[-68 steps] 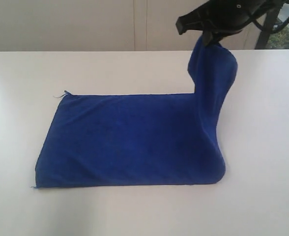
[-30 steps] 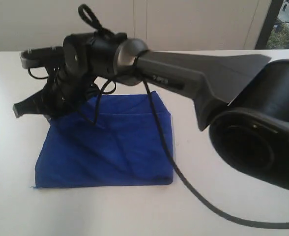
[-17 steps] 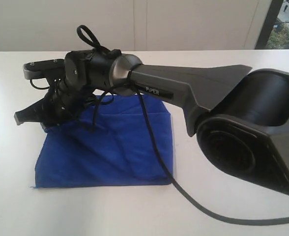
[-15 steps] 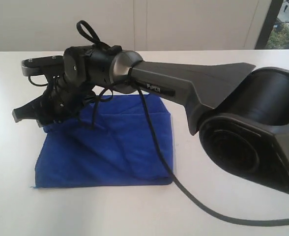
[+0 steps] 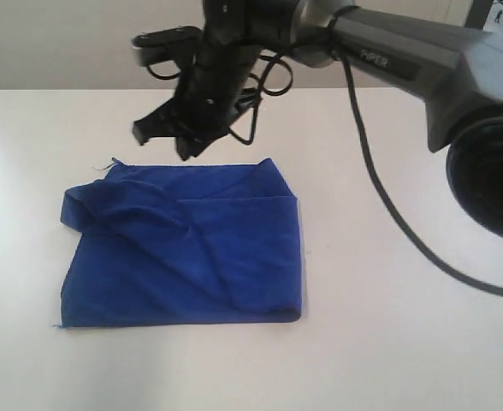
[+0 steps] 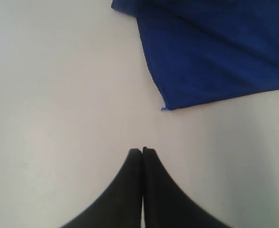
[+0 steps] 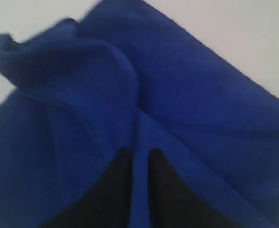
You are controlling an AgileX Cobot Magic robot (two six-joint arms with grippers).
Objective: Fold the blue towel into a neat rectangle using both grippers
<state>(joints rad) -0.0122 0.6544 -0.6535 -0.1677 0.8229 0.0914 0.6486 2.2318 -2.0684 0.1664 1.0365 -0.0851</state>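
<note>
Blue towel (image 5: 183, 248), folded but rumpled at its 10 o'clock corner, lay on the white table (image 5: 405, 342), toward 8 o'clock from centre. Right gripper (image 5: 162, 141) hovered above its 12 o'clock edge, slightly parted and empty. Left gripper (image 6: 142, 151) was clenched, empty, away from the towel.

Plain lab — white table (image 5: 405, 342), panelled wall (image 5: 63, 43)
</note>
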